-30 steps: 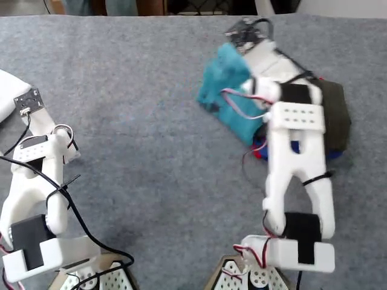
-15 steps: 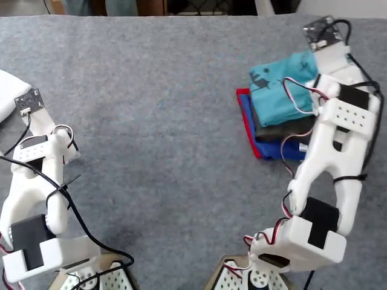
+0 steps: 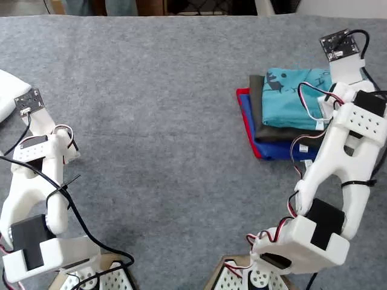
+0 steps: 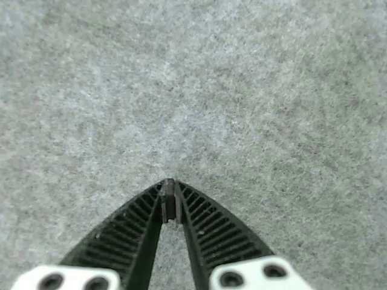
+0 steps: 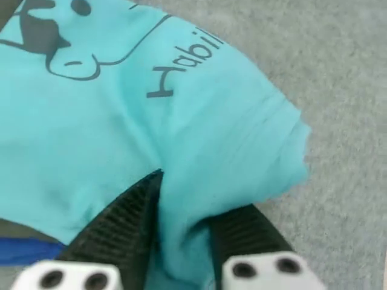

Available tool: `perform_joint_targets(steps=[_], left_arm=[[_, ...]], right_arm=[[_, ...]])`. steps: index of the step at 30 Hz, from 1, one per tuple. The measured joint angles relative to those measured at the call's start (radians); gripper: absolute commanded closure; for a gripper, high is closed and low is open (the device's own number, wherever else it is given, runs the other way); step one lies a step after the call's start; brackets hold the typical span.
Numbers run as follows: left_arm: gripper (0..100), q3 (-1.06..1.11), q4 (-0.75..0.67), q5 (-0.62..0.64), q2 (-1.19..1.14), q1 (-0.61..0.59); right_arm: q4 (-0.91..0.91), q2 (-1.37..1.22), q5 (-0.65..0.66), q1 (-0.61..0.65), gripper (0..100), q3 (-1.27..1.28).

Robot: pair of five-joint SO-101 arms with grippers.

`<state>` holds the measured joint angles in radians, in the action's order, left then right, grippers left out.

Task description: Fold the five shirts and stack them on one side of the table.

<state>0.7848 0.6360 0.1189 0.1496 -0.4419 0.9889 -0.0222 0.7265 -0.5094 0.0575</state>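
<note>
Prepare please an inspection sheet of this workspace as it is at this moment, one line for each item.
Surface: grey felt table, flat.
Job's things: one stack on the right side, with the red shirt at the bottom, then the blue shirt, the dark shirt and the teal shirt on top.
Clutter: white cloth at the left edge; cannot tell if it is a shirt.
Grippers: right hand shut on a fold of the teal shirt; left hand shut, empty, over bare felt.
Cables: black cable along the left arm; thin wires on the right arm, over the stack.
Surroundings: what look like a person's legs in jeans and some dark and white objects beyond the far edge of the table.
</note>
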Motion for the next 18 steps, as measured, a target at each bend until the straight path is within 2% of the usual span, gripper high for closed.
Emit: perform_joint_targets(steps=[3,4,6,9,11,16,17,18], left_arm=[[97,0.000,0.012,0.000,0.000,0.000],[97,0.000,0.015,0.000,0.000,0.000],[97,0.000,0.015,0.000,0.000,0.000],[97,0.000,0.015,0.000,0.000,0.000],[97,0.000,0.015,0.000,0.000,0.000],[97,0.000,0.015,0.000,-0.003,0.000],[97,0.000,0.015,0.000,-0.003,0.000],[97,0.000,0.015,0.000,-0.003,0.000]], right_arm=[[0.021,0.000,0.000,-0.008,50.2,0.000],[0.028,0.000,0.000,-0.011,46.4,-0.006],[0.037,0.000,0.000,-0.011,46.0,-0.020],[0.055,0.000,-0.017,-0.011,52.4,-0.057],[0.083,0.000,-0.055,-0.012,60.5,-0.100],[0.183,0.002,-0.199,0.003,96.6,-0.226],[0.195,0.000,-0.232,0.018,99.0,-0.233],[0.206,-0.008,-0.262,0.041,95.5,-0.235]])
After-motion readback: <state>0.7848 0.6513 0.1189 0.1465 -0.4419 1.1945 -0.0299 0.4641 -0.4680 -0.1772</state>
